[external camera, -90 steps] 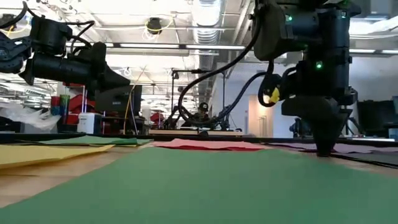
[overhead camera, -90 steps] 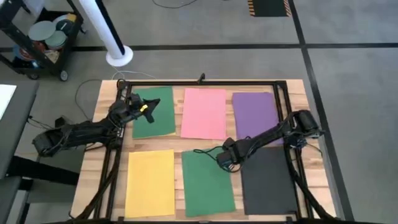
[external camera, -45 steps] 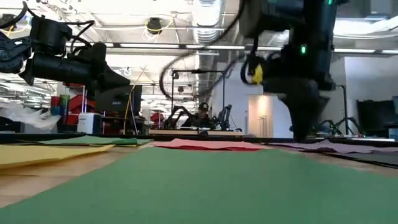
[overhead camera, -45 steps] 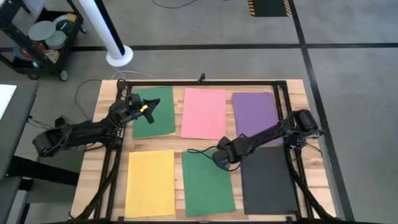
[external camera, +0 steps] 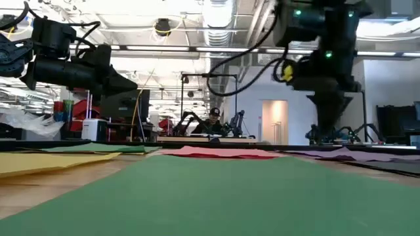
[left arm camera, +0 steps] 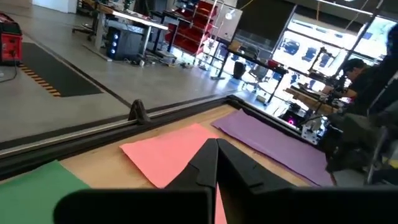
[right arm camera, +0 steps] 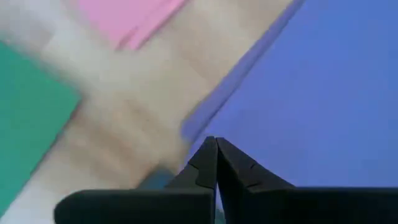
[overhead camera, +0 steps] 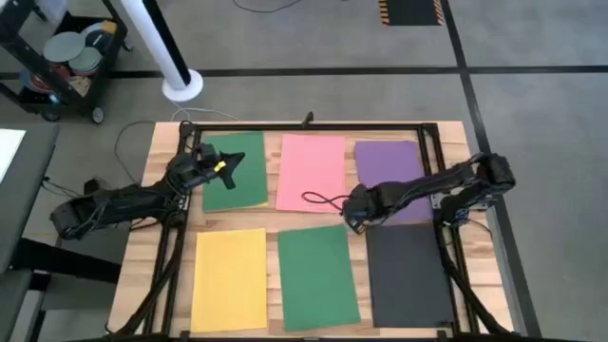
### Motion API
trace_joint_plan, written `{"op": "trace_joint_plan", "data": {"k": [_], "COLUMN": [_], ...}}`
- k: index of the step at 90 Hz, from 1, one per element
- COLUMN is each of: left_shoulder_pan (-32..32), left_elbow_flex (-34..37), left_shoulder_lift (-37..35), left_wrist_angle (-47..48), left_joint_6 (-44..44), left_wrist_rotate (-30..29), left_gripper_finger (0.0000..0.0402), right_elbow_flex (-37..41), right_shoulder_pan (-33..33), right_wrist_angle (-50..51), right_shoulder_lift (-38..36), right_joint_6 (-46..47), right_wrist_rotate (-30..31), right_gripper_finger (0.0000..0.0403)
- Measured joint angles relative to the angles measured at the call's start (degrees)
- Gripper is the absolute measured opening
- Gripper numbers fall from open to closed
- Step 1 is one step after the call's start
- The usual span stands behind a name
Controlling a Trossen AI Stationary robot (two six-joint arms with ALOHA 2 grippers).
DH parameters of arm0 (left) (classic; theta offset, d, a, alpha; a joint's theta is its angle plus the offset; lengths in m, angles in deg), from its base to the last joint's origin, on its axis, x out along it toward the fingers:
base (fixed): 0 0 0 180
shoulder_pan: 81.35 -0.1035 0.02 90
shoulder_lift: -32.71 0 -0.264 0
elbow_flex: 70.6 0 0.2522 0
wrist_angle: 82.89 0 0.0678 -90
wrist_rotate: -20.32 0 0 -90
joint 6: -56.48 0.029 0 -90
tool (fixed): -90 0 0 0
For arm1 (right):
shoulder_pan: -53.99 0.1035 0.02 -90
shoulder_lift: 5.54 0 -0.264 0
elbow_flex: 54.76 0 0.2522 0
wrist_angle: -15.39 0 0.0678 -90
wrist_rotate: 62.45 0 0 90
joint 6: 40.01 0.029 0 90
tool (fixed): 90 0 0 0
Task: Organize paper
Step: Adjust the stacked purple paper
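Six sheets of paper lie flat on the wooden table: green (overhead camera: pixel 237 179), pink (overhead camera: pixel 312 166) and purple (overhead camera: pixel 389 163) along the far row, yellow (overhead camera: pixel 230 277), a second green (overhead camera: pixel 318 277) and black (overhead camera: pixel 408 277) along the near row. My right gripper (overhead camera: pixel 352 218) (right arm camera: pixel 216 142) is shut, pointing down at the purple sheet's near left corner. My left gripper (overhead camera: pixel 231 161) (left arm camera: pixel 216 144) is shut and holds nothing; in the low view it stays raised above the far green sheet. My right gripper has its shut fingertips (external camera: pixel 326 140) at the purple sheet's left edge (right arm camera: pixel 208 115), close to the near corner, coming from above. Whether they touch the sheet or hover just over it, I cannot tell.
A black metal frame (overhead camera: pixel 313 127) runs round the table, with rails down both sides. A thin black cable loop (overhead camera: pixel 323 199) lies over the pink sheet's near edge. Off the table at the far left stand a cart (overhead camera: pixel 57 57) and a white post (overhead camera: pixel 171 57).
My right gripper has gone from the near green sheet's far right corner toward the table's right and far side, ending at the purple sheet's near left corner. The cable loop has followed it onto the pink sheet.
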Motion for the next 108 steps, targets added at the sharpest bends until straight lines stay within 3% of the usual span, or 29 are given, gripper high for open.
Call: {"op": "trace_joint_plan", "data": {"k": [9, 59, 108], "left_shoulder_pan": [0.0, 0.0, 0.0], "left_elbow_flex": [0.0, 0.0, 0.0], "left_shoulder_lift": [0.0, 0.0, 0.0], "left_wrist_angle": [0.3, 1.6, 1.6], "left_joint_6": [0.4, 0.4, 1.2], "left_wrist_rotate": [0.0, 0.0, 0.1], "left_gripper_finger": [0.0, 0.0, 0.0], "right_elbow_flex": [1.9, 11.5, 12.7], "right_shoulder_pan": [0.0, -4.9, -11.1], "right_wrist_angle": [-0.1, -10.9, -13.7], "right_shoulder_lift": [-2.0, -2.2, -2.2], "right_joint_6": [-1.0, -0.9, -4.3], "right_wrist_rotate": [-3.8, -7.0, -4.0], "right_gripper_finger": [0.0, 0.0, 0.0]}}
